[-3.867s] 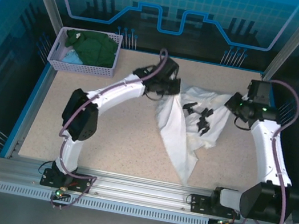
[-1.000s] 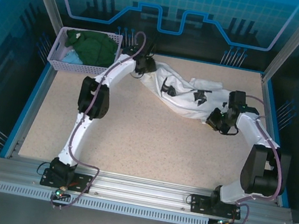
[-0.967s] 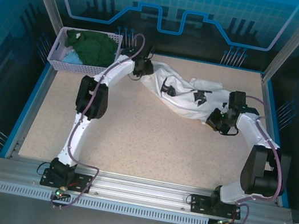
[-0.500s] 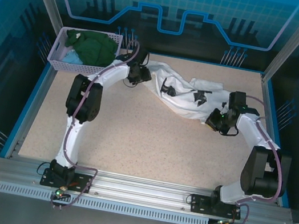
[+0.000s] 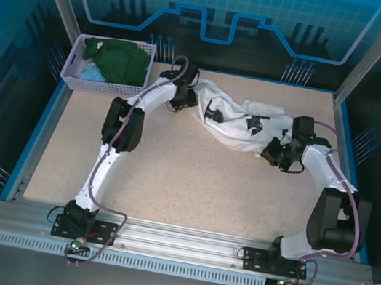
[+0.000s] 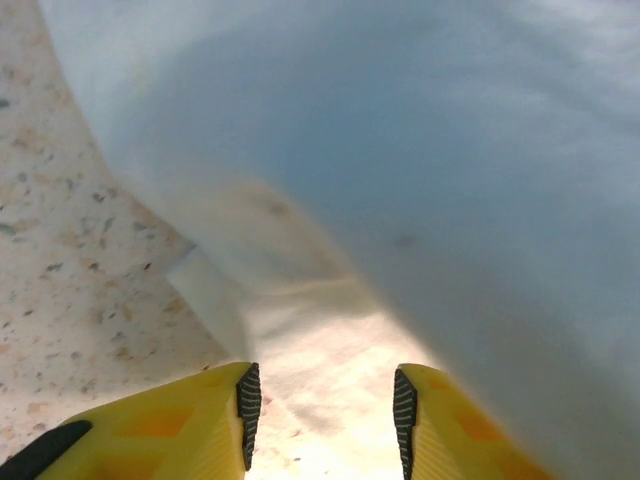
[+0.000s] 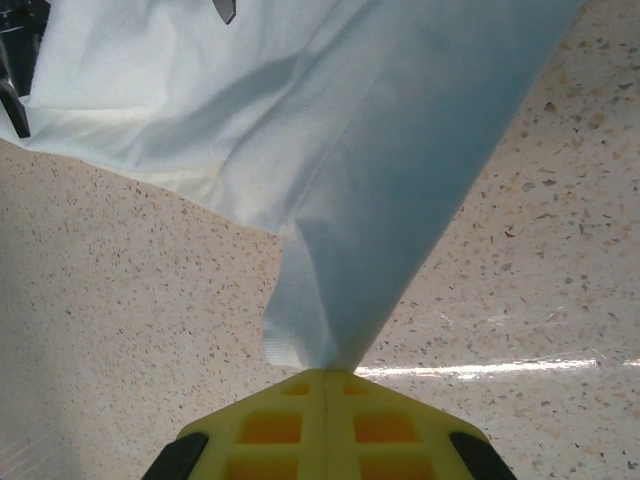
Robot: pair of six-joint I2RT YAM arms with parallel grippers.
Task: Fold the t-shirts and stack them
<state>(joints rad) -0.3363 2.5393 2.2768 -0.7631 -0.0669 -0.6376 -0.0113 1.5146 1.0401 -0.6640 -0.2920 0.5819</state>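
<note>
A large white t-shirt [image 5: 235,121] with a black print lies stretched in a crumpled band across the back of the table. My right gripper [image 5: 274,153] holds its right end; in the right wrist view the jaws [image 7: 325,372] are shut on a bunched corner of the white cloth [image 7: 330,150]. My left gripper [image 5: 185,99] is at the shirt's left end. In the left wrist view its yellow fingers [image 6: 325,420] stand open on bare table, with the white cloth [image 6: 420,150] just ahead and over the right finger. A dark green t-shirt [image 5: 124,61] and a light blue one [image 5: 90,74] lie in the basket.
The lavender mesh basket [image 5: 104,87] stands at the back left corner, close to the left arm's wrist. The speckled tabletop [image 5: 191,179] stretches in front of the shirt. A blue rim and metal posts border the table.
My left gripper has let go of the shirt's left end, moved left and down to the table and opened; that end now rests on the table. The right gripper has kept its grip and moved lower.
</note>
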